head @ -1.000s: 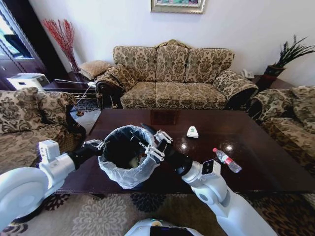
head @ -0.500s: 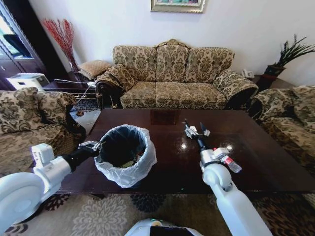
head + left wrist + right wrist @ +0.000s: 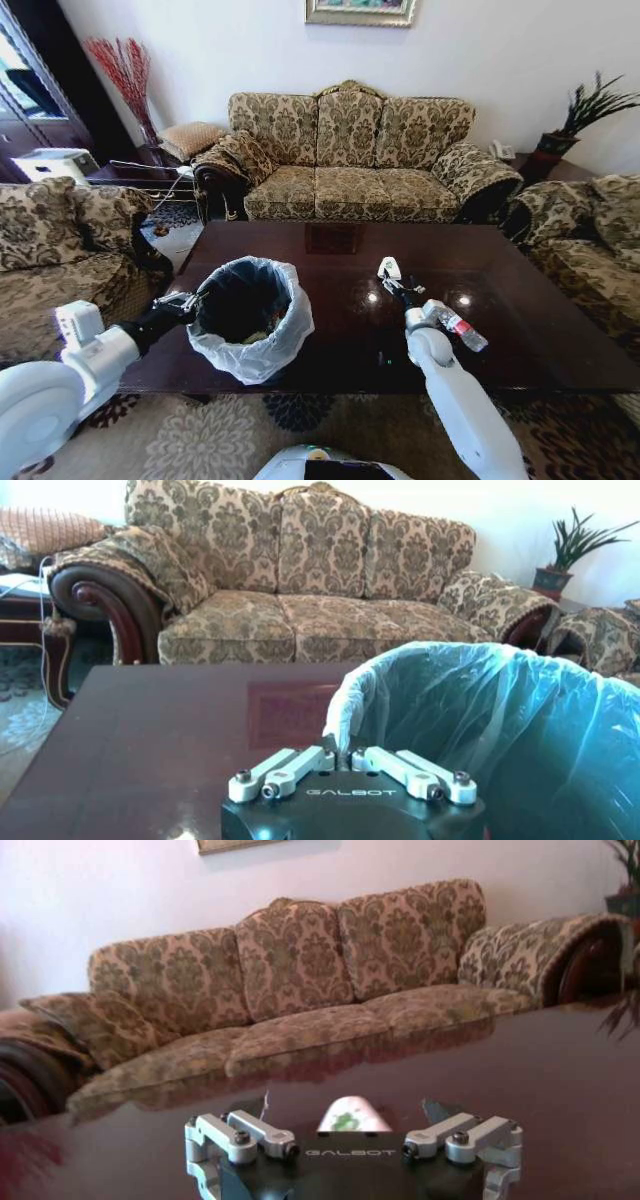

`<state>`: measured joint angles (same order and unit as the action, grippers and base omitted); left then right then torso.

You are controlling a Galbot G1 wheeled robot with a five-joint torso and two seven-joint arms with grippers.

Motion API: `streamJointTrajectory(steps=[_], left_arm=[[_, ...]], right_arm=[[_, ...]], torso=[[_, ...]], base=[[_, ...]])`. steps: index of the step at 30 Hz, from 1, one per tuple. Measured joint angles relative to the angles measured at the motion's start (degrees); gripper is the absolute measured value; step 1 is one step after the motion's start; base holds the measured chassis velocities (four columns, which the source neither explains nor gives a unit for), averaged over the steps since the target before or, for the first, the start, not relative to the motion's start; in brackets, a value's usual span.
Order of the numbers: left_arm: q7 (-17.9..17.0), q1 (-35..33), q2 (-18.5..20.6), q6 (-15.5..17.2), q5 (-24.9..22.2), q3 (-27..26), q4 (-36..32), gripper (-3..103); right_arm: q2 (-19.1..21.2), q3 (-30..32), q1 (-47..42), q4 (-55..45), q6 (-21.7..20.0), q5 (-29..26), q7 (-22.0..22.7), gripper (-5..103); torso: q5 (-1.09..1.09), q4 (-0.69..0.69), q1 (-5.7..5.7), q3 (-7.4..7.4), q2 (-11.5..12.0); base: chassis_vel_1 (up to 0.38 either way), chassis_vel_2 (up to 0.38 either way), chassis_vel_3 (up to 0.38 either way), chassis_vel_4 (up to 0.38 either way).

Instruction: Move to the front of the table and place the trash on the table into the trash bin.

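The trash bin (image 3: 247, 316), lined with a translucent white bag, stands on the near left part of the dark table (image 3: 520, 275). My left gripper (image 3: 186, 302) is shut on the bin's bag rim (image 3: 340, 735); the left wrist view shows the bin (image 3: 500, 720) right behind the fingers. A few bits of trash (image 3: 262, 335) lie inside the bin. My right gripper (image 3: 397, 286) is low over the table, open, just short of the white packet with green print (image 3: 389, 267). In the right wrist view the packet (image 3: 352, 1114) lies between the spread fingers (image 3: 245, 1136). A clear red-capped bottle (image 3: 462, 327) lies beside my right wrist.
A patterned sofa (image 3: 350, 155) stands behind the table, with armchairs at the left (image 3: 50, 250) and right (image 3: 590, 240). A potted plant (image 3: 580, 115) is in the far right corner. The table's far half is bare, glossy wood.
My right arm swung away from the bin, rightward across the table, and came down at the white packet. The left gripper kept its hold on the bin's rim.
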<state>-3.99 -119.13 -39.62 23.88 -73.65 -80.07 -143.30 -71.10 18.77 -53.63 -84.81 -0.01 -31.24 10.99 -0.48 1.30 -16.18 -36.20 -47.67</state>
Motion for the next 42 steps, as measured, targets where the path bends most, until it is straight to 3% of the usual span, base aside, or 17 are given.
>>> streamJointTrajectory(steps=[4,8,10,14,17,23,29,34,37,42], left_arm=[[0.25,-0.34,-0.64,-0.07,0.34,0.13,-0.01,1],[0.38,-0.63,-0.59,-0.2,0.38,0.01,0.0,1],[0.39,-0.71,-0.65,-0.37,0.4,-0.01,0.03,1],[0.41,-0.73,-0.76,-0.38,0.43,0.15,0.05,1],[0.66,-0.64,-0.68,-0.56,0.45,0.31,0.06,1],[0.85,-0.44,-0.51,-1.48,0.75,0.97,0.06,1],[1.96,-0.51,-0.45,-3.6,0.79,1.4,0.06,1],[2.07,-0.51,-0.27,-3.78,0.78,1.4,0.06,1],[2.08,-0.46,-0.37,-3.79,0.84,1.55,0.06,1],[2.11,-0.38,-0.45,-3.8,0.91,1.63,0.06,1]], right_arm=[[-1.61,-1.47,4.27,5.65,0.7,2.44,0.0,100],[-3.27,-2.72,9.32,10.85,-0.26,3.85,0.0,100],[-4.82,-3.35,13.35,15.21,-1.08,4.34,-0.05,100],[-5.39,-3.81,14.54,16.85,-2.05,4.48,-0.23,100],[-6.35,-4.06,14.96,18.7,-2.97,6.49,-0.38,100],[-7.28,-3.79,16.14,22.53,-2.38,8.16,-0.21,100],[-7.41,-4.14,16.88,24.89,-3.91,4.68,-0.53,103],[-7.67,-4.19,16.77,25.49,-3.96,3.03,-1.6,91],[-7.66,-4.14,16.47,25.26,-3.77,2.9,-1.86,77],[-7.48,-4.1,16.35,24.81,-3.76,2.69,-1.93,66]], torso=[[0.1,0.0,0.0,-0.01,0.0],[0.02,-0.03,0.0,0.0,0.0],[-0.02,0.03,0.0,0.0,0.0],[0.0,0.06,-0.01,0.0,0.0],[0.03,-0.01,0.0,0.0,0.0],[0.03,-0.01,0.0,0.0,0.0],[0.02,0.0,0.0,0.0,0.0],[0.02,-0.01,0.0,0.01,0.0],[0.01,-0.01,0.01,0.01,0.0],[0.04,0.01,0.01,0.01,0.0]], base=[[-0.096,-0.09,0.094,0.1],[-0.031,-0.034,0.026,0.014],[0.0,0.0,0.0,0.0],[0.0,0.0,0.0,0.0],[0.0,0.0,0.0,0.0],[0.0,0.0,0.0,0.0],[0.0,0.0,0.0,0.0],[0.0,0.0,0.0,0.0],[0.0,0.0,0.0,0.0],[0.0,0.0,0.0,0.0]])
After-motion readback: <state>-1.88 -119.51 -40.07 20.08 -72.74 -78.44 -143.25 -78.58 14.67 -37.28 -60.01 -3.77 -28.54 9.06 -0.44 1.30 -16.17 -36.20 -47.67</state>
